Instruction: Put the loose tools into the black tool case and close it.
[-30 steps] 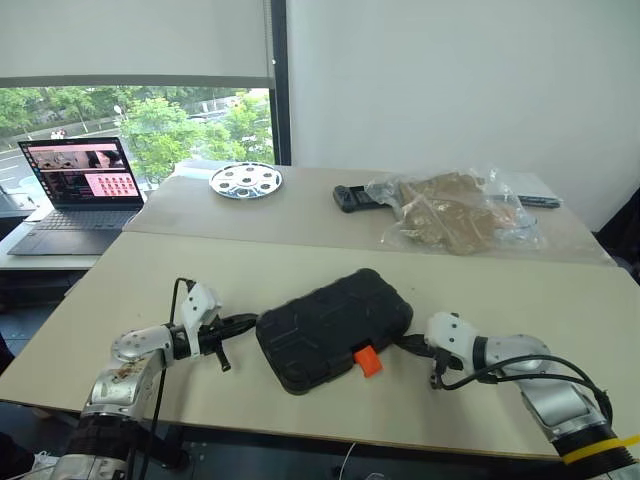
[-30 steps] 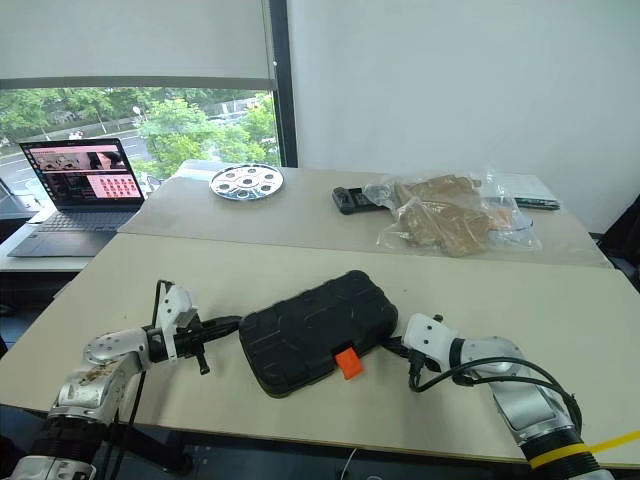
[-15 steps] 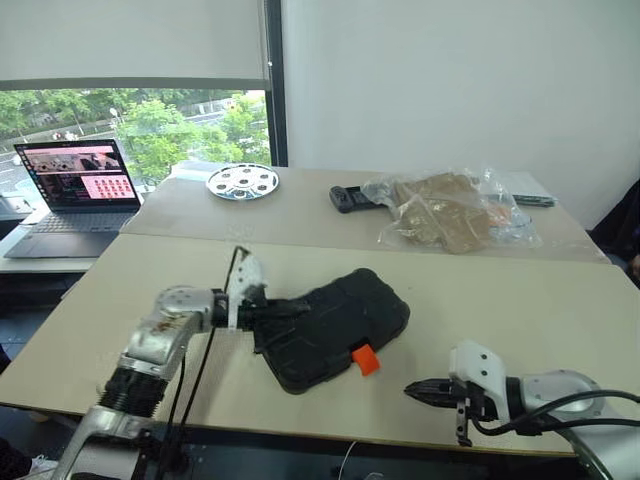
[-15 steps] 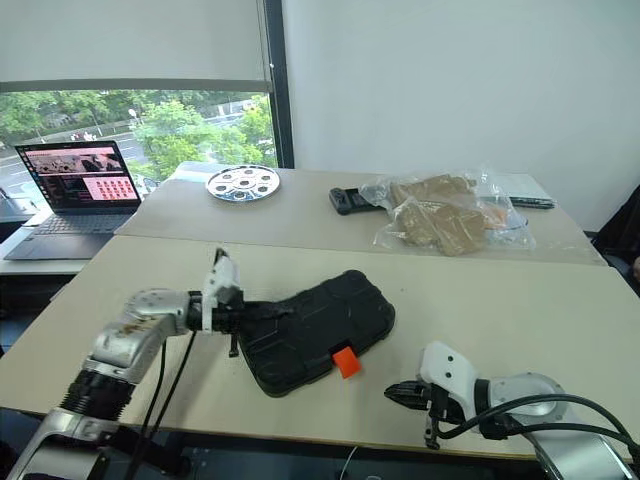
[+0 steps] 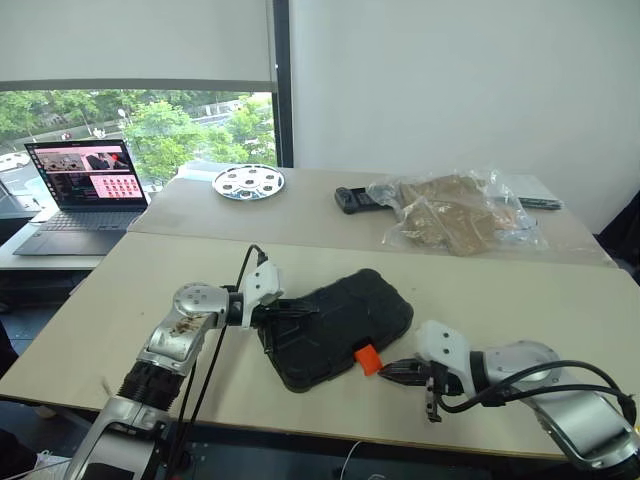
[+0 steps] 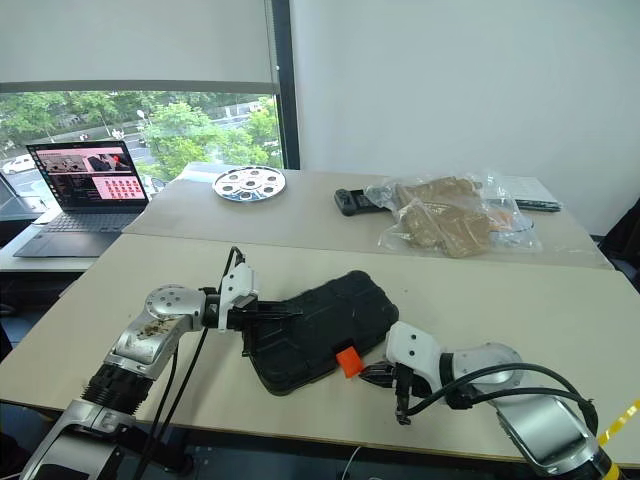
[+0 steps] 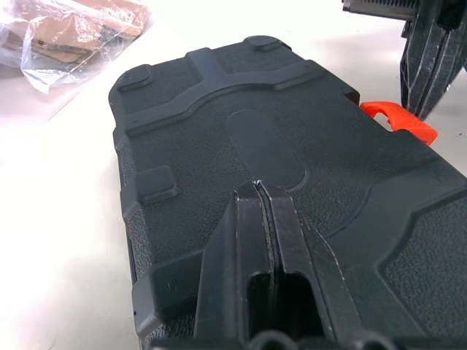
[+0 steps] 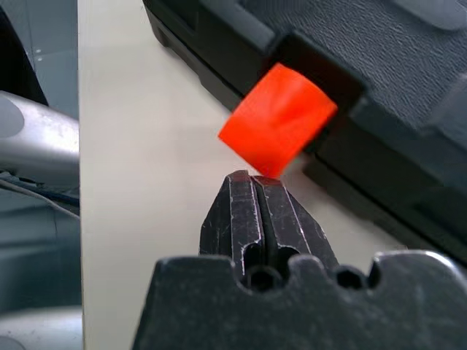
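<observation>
Both grippers have closed in on the shut case (image 5: 335,328) lying on the surface (image 5: 520,290): left gripper (image 7: 260,191), fingers together, presses its lid, right gripper (image 8: 252,182), fingers together, now touches the orange latch (image 8: 277,120), so latching appears imminent.

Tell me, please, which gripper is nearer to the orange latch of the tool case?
The right. The right gripper, shut, has its tips right at the orange latch. The left gripper, also shut, lies over the lid of the black tool case, at the end away from the latch.
</observation>
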Motion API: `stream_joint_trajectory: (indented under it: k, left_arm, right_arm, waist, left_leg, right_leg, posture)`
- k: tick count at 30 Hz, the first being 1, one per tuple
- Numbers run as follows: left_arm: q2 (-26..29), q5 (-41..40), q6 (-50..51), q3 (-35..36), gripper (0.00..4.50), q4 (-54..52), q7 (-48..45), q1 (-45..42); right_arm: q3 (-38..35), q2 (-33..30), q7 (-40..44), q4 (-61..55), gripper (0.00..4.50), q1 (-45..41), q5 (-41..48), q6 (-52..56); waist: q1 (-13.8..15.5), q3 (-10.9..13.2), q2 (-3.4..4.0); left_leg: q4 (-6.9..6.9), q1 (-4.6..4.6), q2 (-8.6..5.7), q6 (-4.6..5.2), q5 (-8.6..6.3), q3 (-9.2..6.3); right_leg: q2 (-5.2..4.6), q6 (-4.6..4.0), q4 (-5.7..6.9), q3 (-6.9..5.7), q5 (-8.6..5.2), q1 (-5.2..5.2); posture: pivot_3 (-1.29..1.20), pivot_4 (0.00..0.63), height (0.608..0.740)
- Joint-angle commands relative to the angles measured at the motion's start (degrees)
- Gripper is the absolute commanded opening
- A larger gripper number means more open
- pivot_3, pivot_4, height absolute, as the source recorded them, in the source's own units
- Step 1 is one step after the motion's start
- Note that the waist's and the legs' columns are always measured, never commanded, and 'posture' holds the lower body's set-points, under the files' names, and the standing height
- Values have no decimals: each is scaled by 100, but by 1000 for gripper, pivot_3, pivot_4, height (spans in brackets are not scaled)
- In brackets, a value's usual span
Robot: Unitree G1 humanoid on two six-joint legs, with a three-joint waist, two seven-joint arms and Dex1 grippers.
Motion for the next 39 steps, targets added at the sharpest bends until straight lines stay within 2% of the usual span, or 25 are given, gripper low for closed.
stream_joint_trajectory:
  k: [1,17,32,39]
  left_arm:
    - [31,252,21,-79,17,287,84,70]
    - [94,376,149,-148,17,91,96,431]
    - [-9,609,844,-383,17,420,132,405]
    - [-88,614,730,-350,17,411,269,601]
  right_arm:
    - [132,200,-50,89,0,-340,-91,-119]
    - [231,793,-157,698,0,-684,-354,-388]
    - [187,1622,-525,1533,0,-908,-798,-1144]
    - [111,1533,-367,1383,0,-959,-794,-1055]
  waist:
    - [-8,-1,2]
    - [-141,-14,20]
    - [-152,-42,53]
    - [-152,-53,68]
  left_leg:
    - [0,1,0,0,1,1]
    - [-3,8,6,-7,12,1]
    - [-9,17,9,-13,16,5]
    - [-13,21,10,-12,16,4]
  right_leg:
    - [0,1,2,0,1,0]
    - [0,0,7,1,7,-1]
    - [9,11,8,7,5,-1]
    - [-14,12,8,12,6,0]
  posture:
    - [0,150,740]
    - [0,150,740]
    - [0,150,740]
    - [0,150,740]
